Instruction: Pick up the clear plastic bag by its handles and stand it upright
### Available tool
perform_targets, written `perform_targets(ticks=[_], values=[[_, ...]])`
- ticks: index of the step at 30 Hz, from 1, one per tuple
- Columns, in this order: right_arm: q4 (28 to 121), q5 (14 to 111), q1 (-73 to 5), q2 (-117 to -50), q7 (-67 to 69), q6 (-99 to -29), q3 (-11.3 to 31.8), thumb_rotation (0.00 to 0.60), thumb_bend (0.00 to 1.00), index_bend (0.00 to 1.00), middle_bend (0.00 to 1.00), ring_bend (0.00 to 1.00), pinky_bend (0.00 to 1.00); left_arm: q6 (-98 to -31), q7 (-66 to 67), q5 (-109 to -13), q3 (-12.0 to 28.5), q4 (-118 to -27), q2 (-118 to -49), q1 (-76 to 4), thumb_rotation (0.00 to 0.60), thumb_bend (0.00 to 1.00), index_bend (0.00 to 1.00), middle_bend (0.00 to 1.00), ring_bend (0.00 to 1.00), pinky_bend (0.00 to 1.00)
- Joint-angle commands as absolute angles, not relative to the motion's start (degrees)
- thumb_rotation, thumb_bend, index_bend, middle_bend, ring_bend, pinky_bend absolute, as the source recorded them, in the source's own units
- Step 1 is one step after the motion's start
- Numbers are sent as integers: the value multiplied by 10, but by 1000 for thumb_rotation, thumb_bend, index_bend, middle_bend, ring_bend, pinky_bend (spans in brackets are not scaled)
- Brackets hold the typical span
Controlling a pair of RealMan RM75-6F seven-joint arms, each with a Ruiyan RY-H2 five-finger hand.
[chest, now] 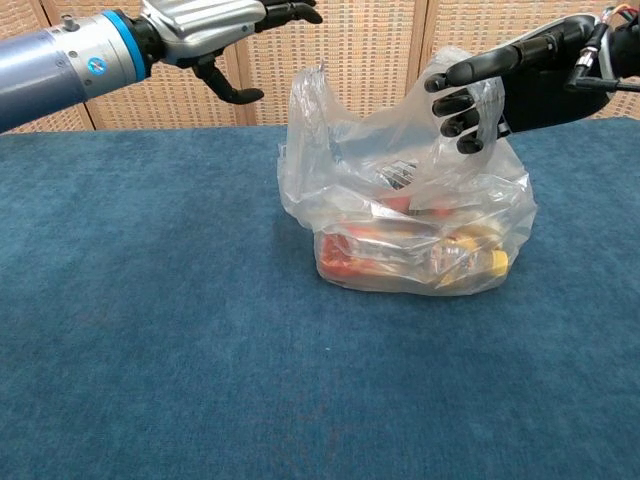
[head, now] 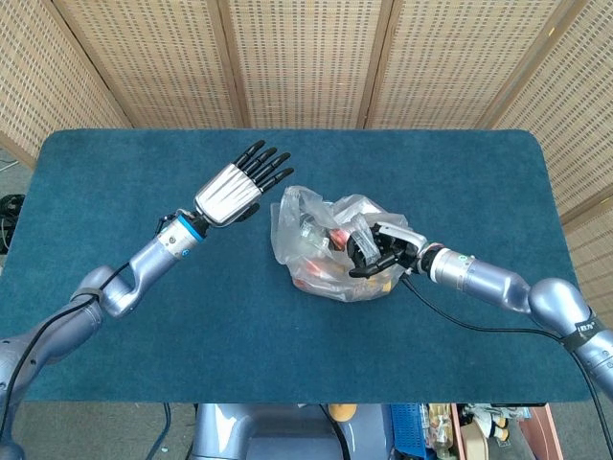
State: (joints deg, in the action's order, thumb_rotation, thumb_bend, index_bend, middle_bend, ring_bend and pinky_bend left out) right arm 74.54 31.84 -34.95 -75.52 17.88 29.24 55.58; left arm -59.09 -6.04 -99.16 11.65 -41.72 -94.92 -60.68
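The clear plastic bag [head: 314,228] sits near the middle of the blue table with red and yellow packets inside. My right hand [head: 376,253] is at its right side, fingers curled through the right handle [chest: 488,98] and lifting that loop a little; in the chest view the right hand [chest: 520,80] is above the bag's [chest: 400,250] right shoulder. The left handle [chest: 310,100] stands free and floppy. My left hand [head: 239,182] hovers open just left of the bag, fingers stretched toward it, not touching; the chest view shows the left hand [chest: 215,22] high up beside the left handle.
The blue felt table [head: 144,316] spreads wide on all sides of the bag. A wicker folding screen [head: 306,57] stands behind the far edge. A black cable [head: 460,326] trails from my right forearm across the cloth.
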Motion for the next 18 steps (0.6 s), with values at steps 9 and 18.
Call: perform_targets(ticks=[9, 18], values=[[742, 301, -355, -747, 166, 314, 557, 600, 0, 561, 683, 562, 577, -571, -109, -946, 121, -279, -1077, -664, 600, 372, 107, 0, 0, 18], [746, 293, -358, -742, 168, 312, 550, 600, 0, 561, 683, 562, 577, -556, -140, -861, 188, -222, -1167, -705, 600, 379, 641, 0, 0, 83]])
